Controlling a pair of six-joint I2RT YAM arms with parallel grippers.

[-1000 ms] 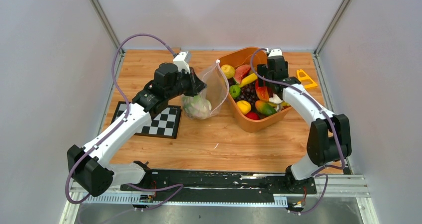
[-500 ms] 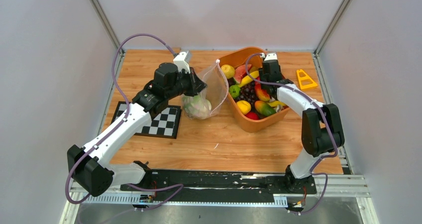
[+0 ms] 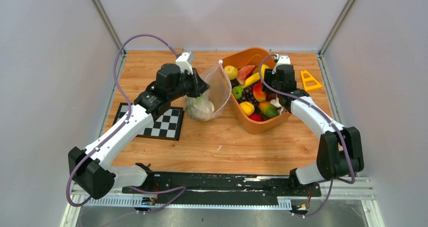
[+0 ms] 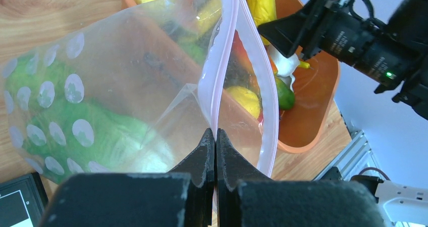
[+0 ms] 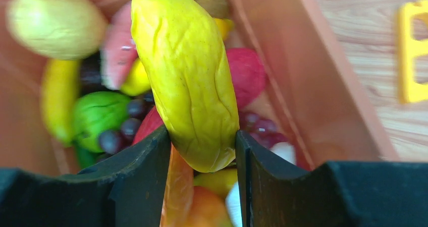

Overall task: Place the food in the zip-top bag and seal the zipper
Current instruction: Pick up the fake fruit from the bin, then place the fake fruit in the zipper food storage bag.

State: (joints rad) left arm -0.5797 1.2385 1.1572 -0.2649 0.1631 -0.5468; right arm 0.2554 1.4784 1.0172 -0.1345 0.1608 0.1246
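Note:
My left gripper (image 3: 204, 87) is shut on the pinkish zipper (image 4: 227, 45) strip of the clear dotted zip-top bag (image 3: 216, 88), holding its mouth open towards the basket. In the left wrist view the jaws (image 4: 215, 136) pinch one lip of the bag (image 4: 126, 75). A green cabbage (image 3: 199, 107) lies inside it (image 4: 101, 131). My right gripper (image 3: 267, 75) is over the orange basket, shut on a long yellow banana-like fruit (image 5: 186, 70), with its fingers (image 5: 202, 141) on either side of it. Other food fills the basket: watermelon slice (image 3: 245, 72), grapes (image 3: 249, 93), lemon (image 3: 231, 71), mango (image 3: 268, 109).
The orange basket (image 3: 262, 123) stands right of the bag, with its wall (image 5: 313, 75) close to my right fingers. A yellow triangular piece (image 3: 309, 79) lies on the wood at the far right. The checkerboard (image 3: 161, 122) lies under my left arm. Grey walls enclose the table.
My right wrist has shifted a little right and nearer over the basket, and its elbow has swung outward. The left arm and the bag have not moved.

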